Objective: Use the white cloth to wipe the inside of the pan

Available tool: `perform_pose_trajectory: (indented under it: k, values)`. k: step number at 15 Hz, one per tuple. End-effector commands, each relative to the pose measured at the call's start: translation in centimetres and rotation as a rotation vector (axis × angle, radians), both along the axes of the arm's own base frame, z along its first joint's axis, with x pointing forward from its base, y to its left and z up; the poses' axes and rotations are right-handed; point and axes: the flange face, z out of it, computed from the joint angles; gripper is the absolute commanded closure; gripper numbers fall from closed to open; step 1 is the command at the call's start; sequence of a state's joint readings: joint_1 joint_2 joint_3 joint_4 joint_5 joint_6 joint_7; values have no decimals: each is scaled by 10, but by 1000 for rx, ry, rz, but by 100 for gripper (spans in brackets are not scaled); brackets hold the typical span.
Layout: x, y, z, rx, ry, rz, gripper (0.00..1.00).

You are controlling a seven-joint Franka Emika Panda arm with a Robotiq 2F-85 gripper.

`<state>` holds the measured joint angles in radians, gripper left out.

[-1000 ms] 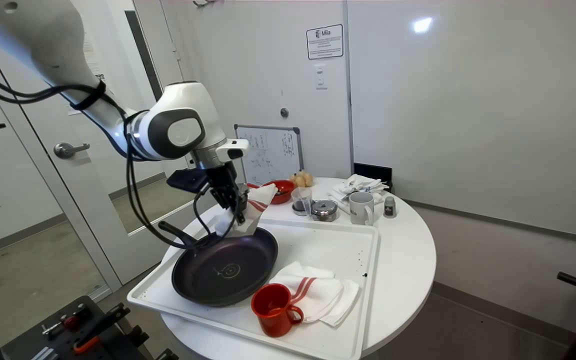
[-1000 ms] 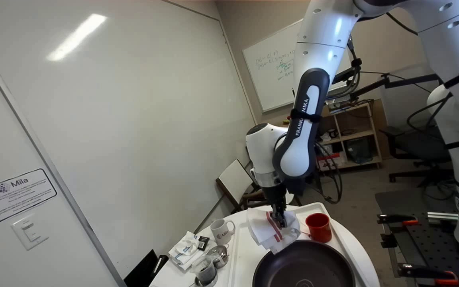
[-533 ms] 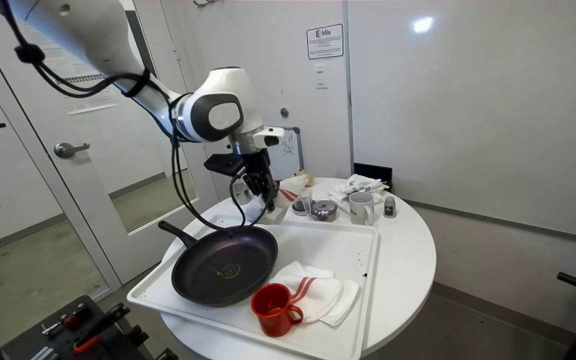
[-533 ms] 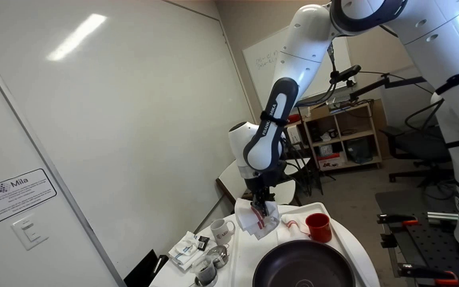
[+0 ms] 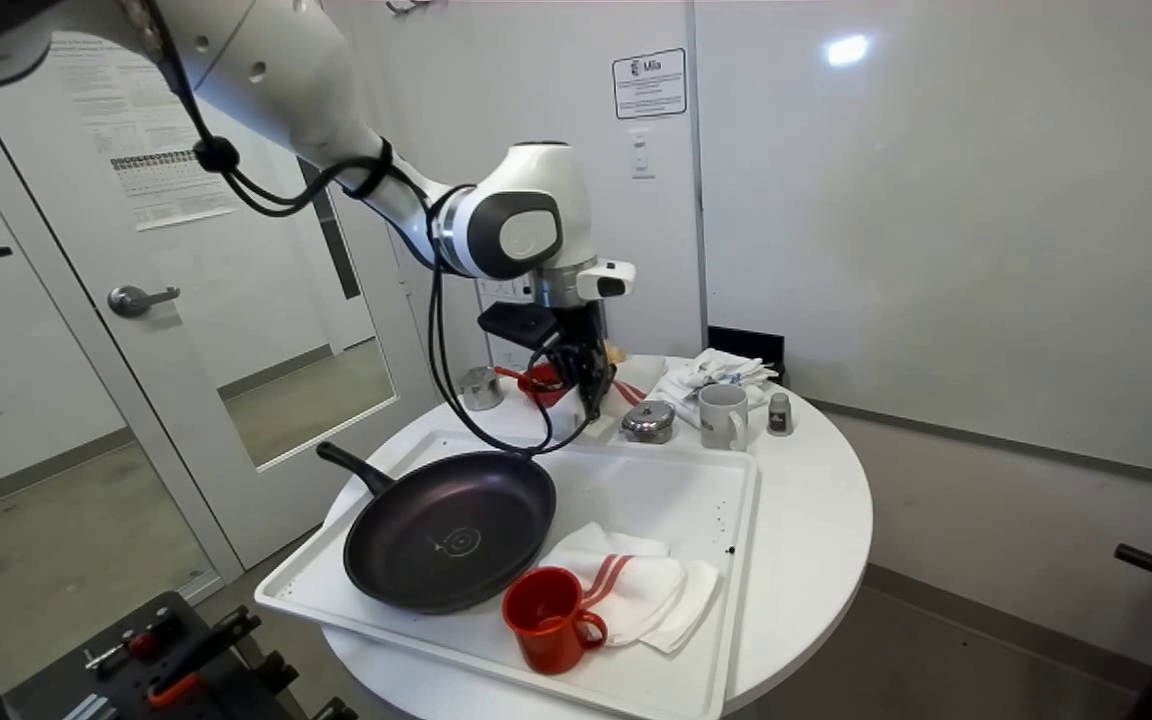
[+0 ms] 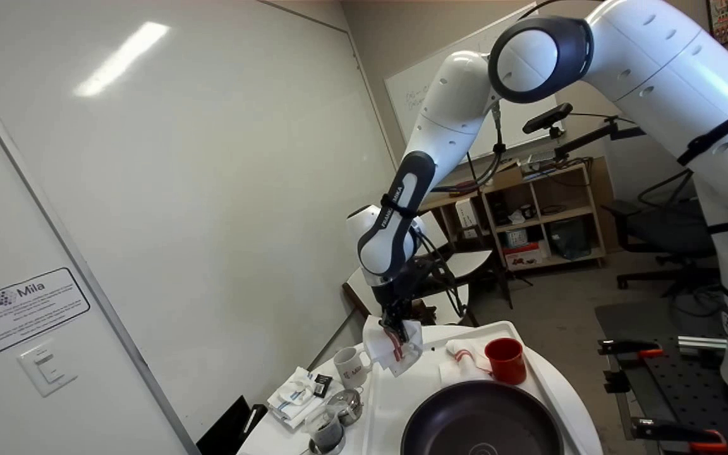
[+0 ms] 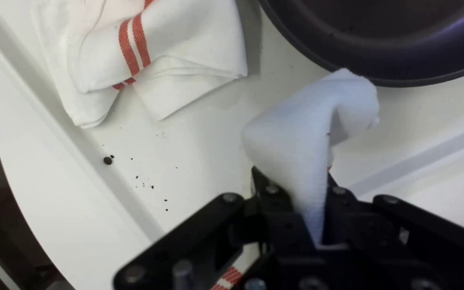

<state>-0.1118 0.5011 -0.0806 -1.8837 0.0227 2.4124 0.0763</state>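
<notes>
Hanging from end effector [image 7: 298, 183], white cloth [image 7: 296, 133]

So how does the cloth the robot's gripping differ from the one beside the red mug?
The held cloth is pinched in the gripper; the resting cloth lies loose on the tray.
The held cloth is bunched up, while the resting cloth is folded in flattish layers.
Both are white with red stripes.

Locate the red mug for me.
In an exterior view, the red mug stands on the tray near its front edge, with the pan to its upper left and the folded cloth behind its right side.
</notes>
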Motion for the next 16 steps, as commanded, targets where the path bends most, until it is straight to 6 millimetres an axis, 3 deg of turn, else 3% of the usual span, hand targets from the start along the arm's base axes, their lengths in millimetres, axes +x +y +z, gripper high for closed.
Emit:
perform_pose_trajectory:
  k: [1, 4, 6, 7, 12, 13, 16]
  values:
    - [34, -15, -17, 47, 22, -29, 91]
    - [48, -21, -32, 67, 42, -50, 91]
    - [52, -14, -31, 55, 23, -53, 91]
    - [40, -18, -34, 38, 32, -48, 83]
    - [47, -15, -34, 38, 22, -42, 83]
    - [50, -17, -34, 44, 24, -48, 91]
    - [57, -38, -43, 56, 43, -90, 91]
